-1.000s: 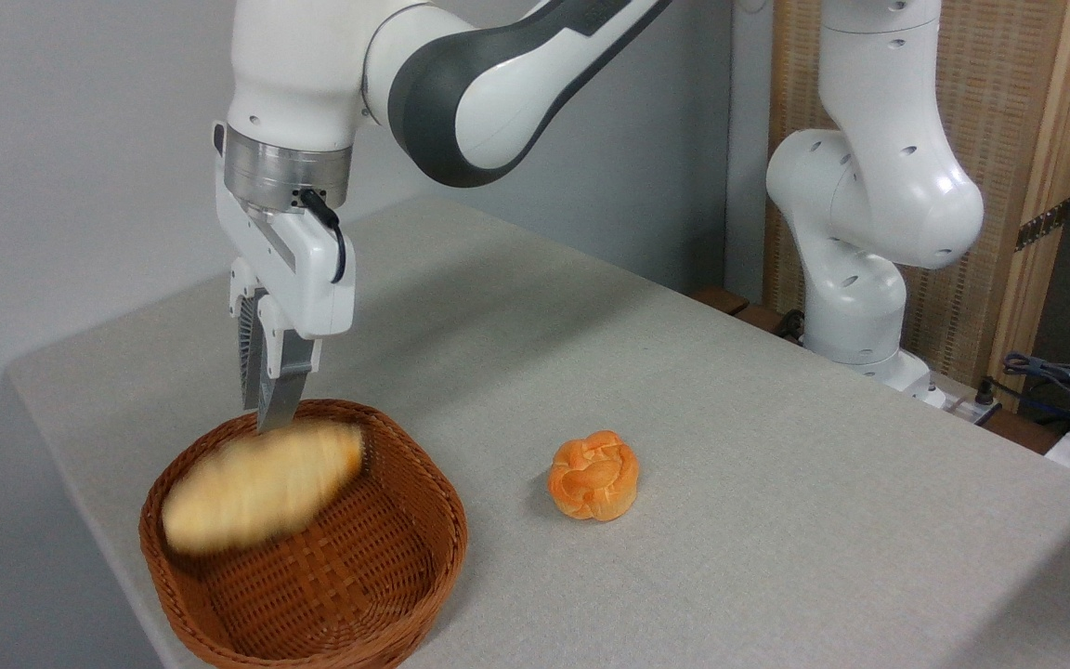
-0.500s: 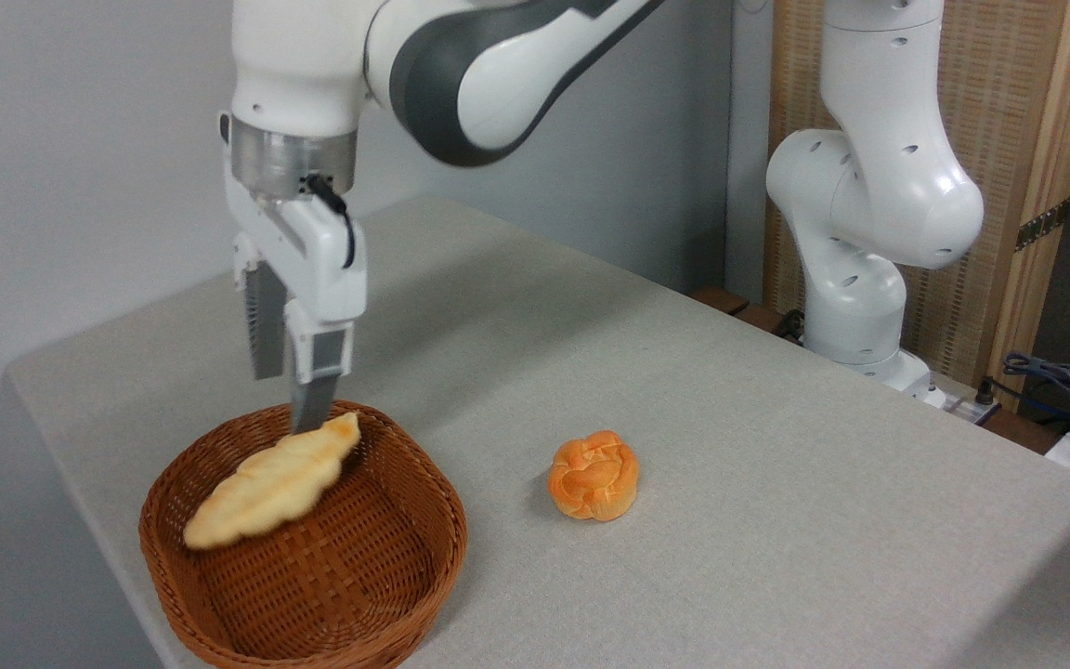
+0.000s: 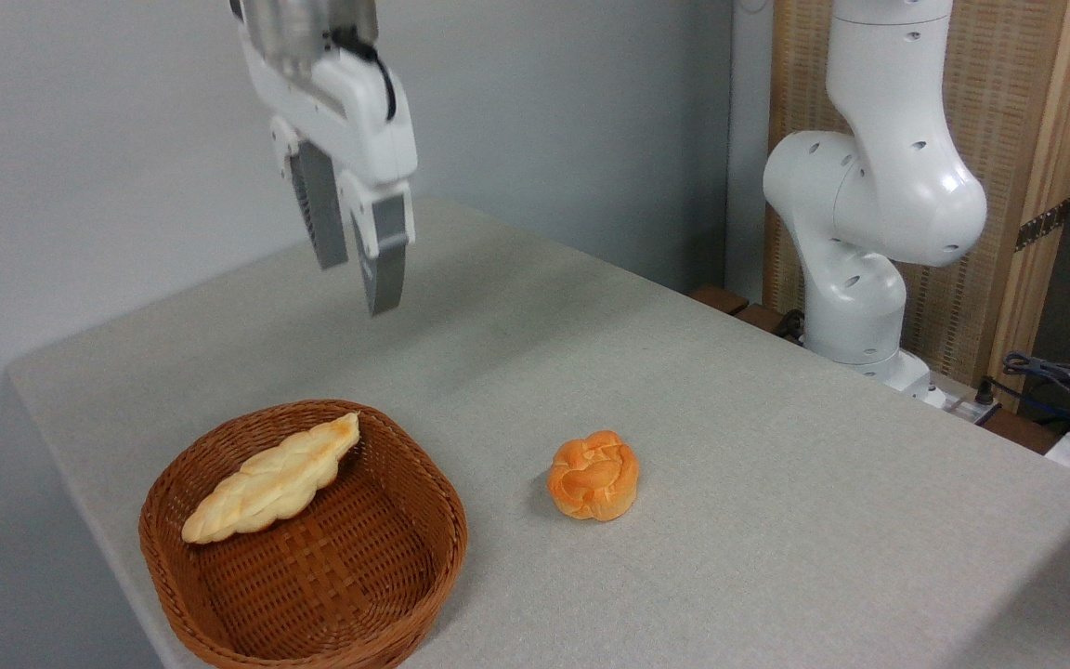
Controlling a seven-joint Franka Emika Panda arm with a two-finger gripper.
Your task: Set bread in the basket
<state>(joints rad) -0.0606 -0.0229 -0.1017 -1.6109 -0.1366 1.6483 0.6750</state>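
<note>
My fingers (image 3: 363, 260) hang parted and empty, high above the worktop (image 3: 684, 418), well clear of the basket (image 3: 405, 576). The bread (image 3: 270, 478) lies inside it, slanted along the back-left wall. I judge the placing done; a good retreat goes straight up, away from the rim and the orange bun (image 3: 593, 475).

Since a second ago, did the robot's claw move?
Yes. The gripper went up and a bit right, away from the basket, leaving the bread inside.
</note>
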